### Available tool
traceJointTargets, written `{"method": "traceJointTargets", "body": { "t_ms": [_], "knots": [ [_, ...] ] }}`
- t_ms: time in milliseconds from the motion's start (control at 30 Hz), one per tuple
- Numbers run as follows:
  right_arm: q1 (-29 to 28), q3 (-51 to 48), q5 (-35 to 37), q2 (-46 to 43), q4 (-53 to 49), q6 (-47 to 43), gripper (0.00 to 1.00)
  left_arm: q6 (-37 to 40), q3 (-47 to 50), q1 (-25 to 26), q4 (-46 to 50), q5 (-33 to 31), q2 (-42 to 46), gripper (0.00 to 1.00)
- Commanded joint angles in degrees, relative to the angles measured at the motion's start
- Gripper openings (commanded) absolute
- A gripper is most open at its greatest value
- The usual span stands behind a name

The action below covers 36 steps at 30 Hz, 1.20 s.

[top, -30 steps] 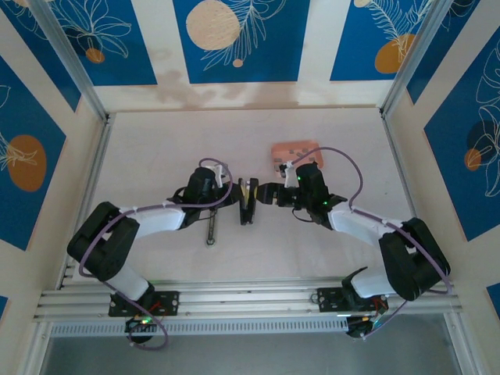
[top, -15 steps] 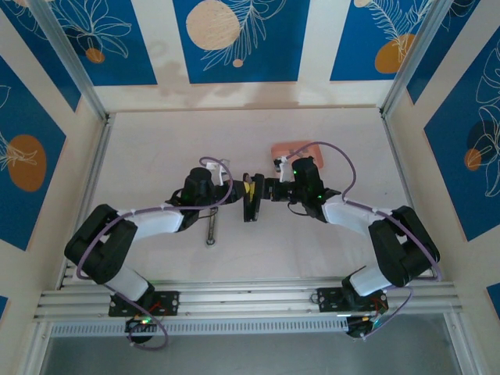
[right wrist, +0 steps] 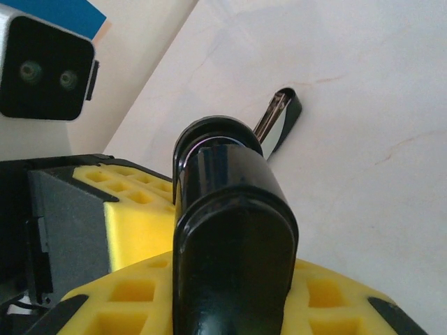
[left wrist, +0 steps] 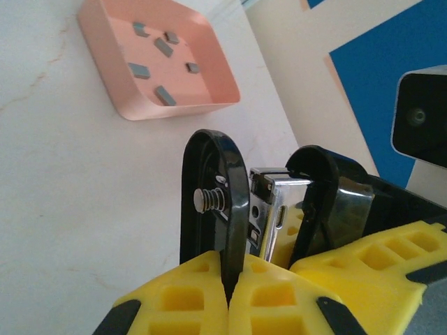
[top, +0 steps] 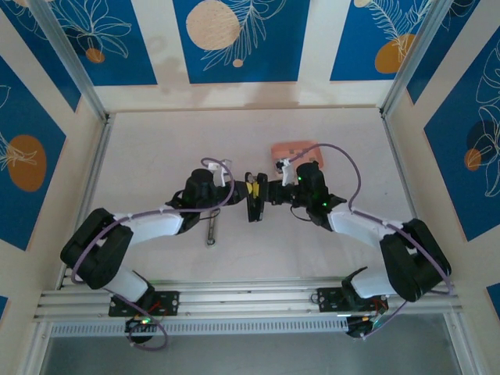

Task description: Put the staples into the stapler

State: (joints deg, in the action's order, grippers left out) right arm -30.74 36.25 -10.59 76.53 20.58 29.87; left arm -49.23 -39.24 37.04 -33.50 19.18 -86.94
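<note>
The left arm and right arm have white shells, black rounded joints, looping lilac cables, green base lights toward six o'clock, and yellow grid-moulded pads on each end effector

— What did the room look like?
— A booth, really. A pale, faintly veined white worktop sat boxed in by cream wall panels at the back and on both sides.
— Plain walls?
— No. They carried deep blue rectangular panels with thin white leaf line drawings, a peach disc at the back and orange discs at the sides.
— Any framing?
— Slanting silver aluminium posts stood in the back corners, and ribbed aluminium rails ran along the near edge. The light was soft and even, the shadows faint.
</note>
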Motion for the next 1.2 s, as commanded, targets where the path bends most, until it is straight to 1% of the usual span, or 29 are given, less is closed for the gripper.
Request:
{"method": "traceJointTargets", "body": {
  "t_ms": [0, 133, 267, 367, 467, 600, 733, 833, 967, 1167],
  "knots": [
    [-1.6, -2.1, 1.6, -6.2, 6.5, -9.9, 0.04, -4.8, 0.5, -1.6, 1.1, -4.4, -1.4, 0.00],
    [-2.1, -3.4, 2.8, -8.6, 8.6, -11.2, 0.00, -6.9, 0.7, -1.6, -1.1, -4.0, -3.5, 0.00],
    [-3.0, -3.6, 2.7, -9.4, 9.2, -13.8, 0.00, -7.8, 0.7, -1.6, -1.9, -3.8, -4.7, 0.00],
    [-4.3, -3.8, 2.6, -9.7, 9.8, -16.3, 0.00, -7.7, 0.8, -1.6, -0.8, -4.3, -4.8, 0.00],
    [-5.7, -4.2, 3.7, -10.2, 10.5, -18.1, 0.00, -7.5, 1.3, -1.6, -0.6, -4.7, -4.8, 0.00],
    [-6.8, -5.2, 5.2, -11.7, 12.1, -18.9, 0.00, -6.9, 2.1, -1.6, 0.7, -6.4, -4.3, 0.00],
    [-7.2, -6.6, 7.1, -13.8, 13.0, -19.4, 0.00, -6.8, 2.9, -1.9, 0.7, -6.8, -4.1, 0.00],
    [-7.2, -6.7, 7.2, -14.6, 11.9, -20.3, 0.00, -7.0, 3.2, -2.0, 0.2, -6.6, -4.4, 0.00],
    [-7.1, -6.0, 7.6, -13.2, 9.1, -20.4, 0.00, -7.1, 2.4, -2.0, -1.2, -4.9, -4.7, 0.00],
    [-7.0, -7.4, 7.1, -15.0, 12.7, -20.3, 0.00, -6.5, 1.4, -2.0, 1.1, -4.5, -4.8, 0.01]
  ]
}}
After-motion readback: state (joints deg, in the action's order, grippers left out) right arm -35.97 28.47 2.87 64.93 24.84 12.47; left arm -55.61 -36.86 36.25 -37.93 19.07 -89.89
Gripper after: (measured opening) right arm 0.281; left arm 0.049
